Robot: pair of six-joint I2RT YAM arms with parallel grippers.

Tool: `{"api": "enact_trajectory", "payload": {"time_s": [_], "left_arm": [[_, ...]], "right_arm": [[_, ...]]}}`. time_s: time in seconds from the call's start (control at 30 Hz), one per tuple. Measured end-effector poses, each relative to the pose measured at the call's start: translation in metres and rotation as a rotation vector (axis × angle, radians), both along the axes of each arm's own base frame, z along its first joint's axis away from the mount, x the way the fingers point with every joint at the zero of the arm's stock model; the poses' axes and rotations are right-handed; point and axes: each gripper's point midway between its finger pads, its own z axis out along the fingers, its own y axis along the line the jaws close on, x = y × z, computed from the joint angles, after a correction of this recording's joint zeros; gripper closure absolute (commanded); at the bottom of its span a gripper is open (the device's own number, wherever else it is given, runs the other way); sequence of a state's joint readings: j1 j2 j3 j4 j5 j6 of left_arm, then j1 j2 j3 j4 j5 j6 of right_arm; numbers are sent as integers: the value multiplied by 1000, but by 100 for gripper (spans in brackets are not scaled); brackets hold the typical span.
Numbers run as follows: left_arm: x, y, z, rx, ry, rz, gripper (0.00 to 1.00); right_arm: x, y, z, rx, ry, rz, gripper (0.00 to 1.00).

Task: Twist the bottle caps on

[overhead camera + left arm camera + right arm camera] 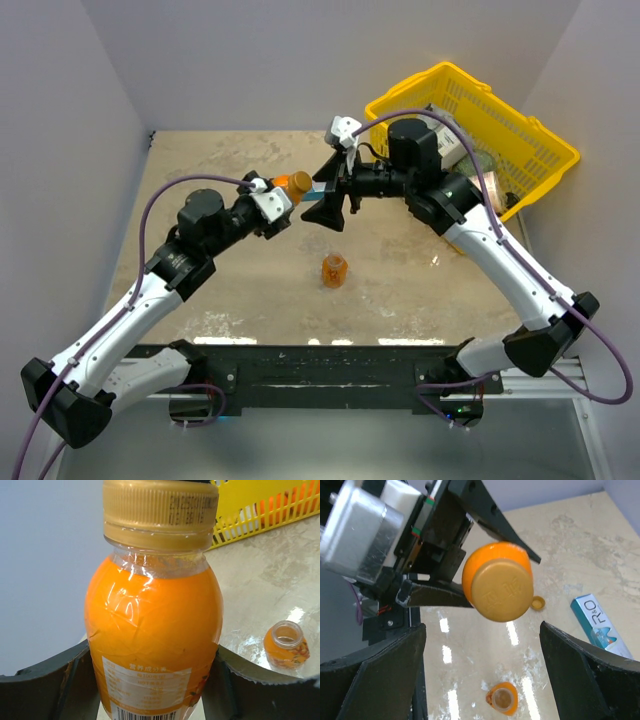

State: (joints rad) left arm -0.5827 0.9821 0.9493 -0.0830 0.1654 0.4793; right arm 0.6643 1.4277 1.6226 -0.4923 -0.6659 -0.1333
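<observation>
Bottle caps: one ribbed golden-brown plastic cap (502, 590) sits on the squat orange plastic bottle (152, 630) that my left gripper (275, 205) clamps aloft. My right gripper (482, 626) gapes wide and empty before it. This capping doesn't look done to me; next I'd close my right gripper on the held bottle's cap to twist it tight.

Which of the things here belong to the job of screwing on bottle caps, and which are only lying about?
Belong to the job:
- capped bottle
- fitted cap on it
- open bottle
- loose cap

Only lying about:
- blue-and-white box
- yellow basket
</observation>
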Motion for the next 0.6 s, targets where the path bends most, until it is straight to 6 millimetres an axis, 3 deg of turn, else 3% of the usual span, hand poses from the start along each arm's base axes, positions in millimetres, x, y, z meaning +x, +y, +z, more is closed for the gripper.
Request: {"api": "enact_trajectory", "payload": {"time_s": [0.17, 0.37, 0.6], "left_arm": [[-5, -7, -1, -24, 25, -42, 100], [-10, -13, -1, -39, 40, -78, 100], [-13, -16, 0, -48, 44, -102, 100]], "right_arm": [[4, 1, 19, 58, -20, -35, 5], [6, 7, 33, 126, -1, -44, 22], [8, 15, 36, 163, 26, -25, 36]]}}
